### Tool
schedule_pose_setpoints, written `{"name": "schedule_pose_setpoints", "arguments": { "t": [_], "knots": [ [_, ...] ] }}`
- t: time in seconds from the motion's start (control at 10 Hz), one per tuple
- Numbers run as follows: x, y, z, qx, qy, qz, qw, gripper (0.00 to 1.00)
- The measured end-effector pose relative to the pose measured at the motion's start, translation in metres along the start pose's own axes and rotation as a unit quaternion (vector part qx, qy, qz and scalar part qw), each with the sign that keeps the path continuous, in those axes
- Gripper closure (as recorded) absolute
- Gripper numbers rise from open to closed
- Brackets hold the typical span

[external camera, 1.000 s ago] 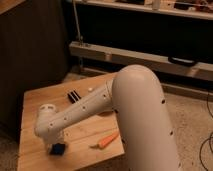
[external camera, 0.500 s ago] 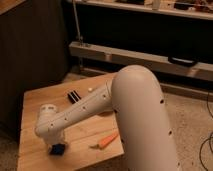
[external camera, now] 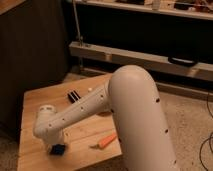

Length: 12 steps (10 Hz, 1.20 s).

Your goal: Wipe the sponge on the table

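I am looking through the one camera view, and the white arm [external camera: 95,107] is reaching from 3 o'clock across the table [external camera: 35,105] toward its 7 o'clock corner. The gripper [external camera: 55,144] is pointing down below the rounded wrist, right on top of the sponge [external camera: 58,149], which is lying on the planks near the front-left edge. The wrist is covering the gripper, so I cannot tell how its jaws are standing or whether they are clamping the sponge. A carrot [external camera: 106,141] is lying at 5 o'clock, well apart from the sponge. A black striped object [external camera: 75,96] is resting at 12 o'clock, just beyond the arm. The grey metal shelf [external camera: 150,60] is running behind the table.
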<state>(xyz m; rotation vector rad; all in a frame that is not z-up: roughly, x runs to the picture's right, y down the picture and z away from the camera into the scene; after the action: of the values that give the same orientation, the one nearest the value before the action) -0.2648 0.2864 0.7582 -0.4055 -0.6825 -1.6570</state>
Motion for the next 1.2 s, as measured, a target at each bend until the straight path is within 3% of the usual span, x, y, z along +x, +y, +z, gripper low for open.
{"name": "schedule_pose_setpoints", "arguments": {
  "t": [0.4, 0.9, 1.0, 1.2],
  "knots": [
    [0.0004, 0.002, 0.0008, -0.006, -0.002, 0.006, 1.0, 0.39],
    [0.0013, 0.0042, 0.0, -0.009, -0.003, 0.012, 0.9999, 0.9],
    [0.0017, 0.0044, -0.0007, -0.011, -0.002, 0.012, 0.9999, 0.95],
    [0.0028, 0.0025, -0.001, -0.013, -0.002, 0.012, 0.9998, 0.96]
  ]
}}
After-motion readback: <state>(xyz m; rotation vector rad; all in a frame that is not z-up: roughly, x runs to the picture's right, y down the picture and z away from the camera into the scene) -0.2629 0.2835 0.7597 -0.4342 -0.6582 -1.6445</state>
